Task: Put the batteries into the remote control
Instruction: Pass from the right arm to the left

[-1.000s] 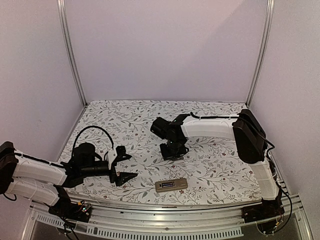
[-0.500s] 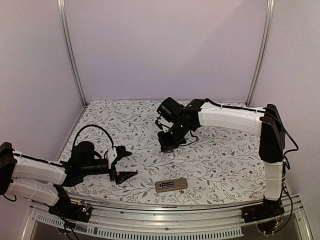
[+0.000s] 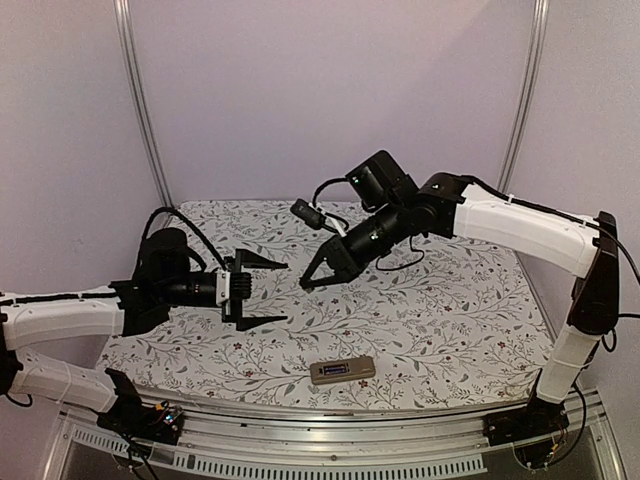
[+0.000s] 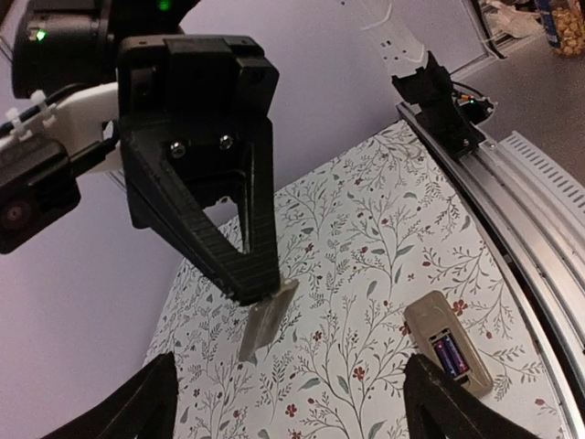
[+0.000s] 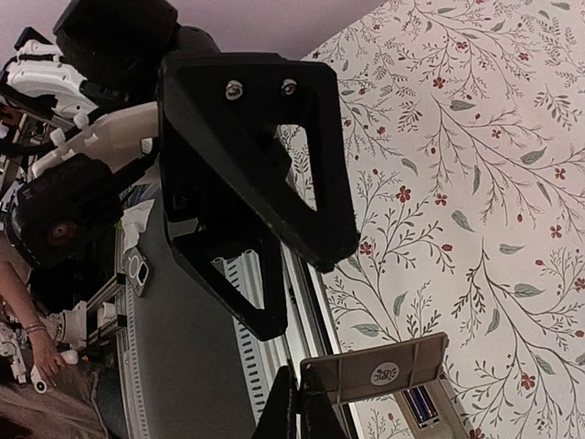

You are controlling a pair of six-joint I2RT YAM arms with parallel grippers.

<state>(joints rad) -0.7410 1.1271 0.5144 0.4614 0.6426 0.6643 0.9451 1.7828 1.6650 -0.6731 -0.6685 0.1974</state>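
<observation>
While leaving the remote control (image 3: 342,370) unmoved, back-up near the front edge of the worktop (image 3: 450,320), with the batteries (image 4: 451,353) seated side by side in its open back (purple-blue in the left wrist view), lifts both arms clear within the last second. Carries up in the right pincer (image 3: 307,283) a thin grey plate (image 4: 265,320), pinched narrow at the very fingertips (the battery lid, most likely), from low over mid-worktop to well above it. Raises the left pincer (image 3: 278,292) too, spread wide and holding nothing, turned to face that plate, near but not touching. Reads as loading done and closing begun: probably a mid-air handover or regrasp before fitting the lid over the cells. Calls for care with so slight an edge grip; could slip or twist in the transfer.
</observation>
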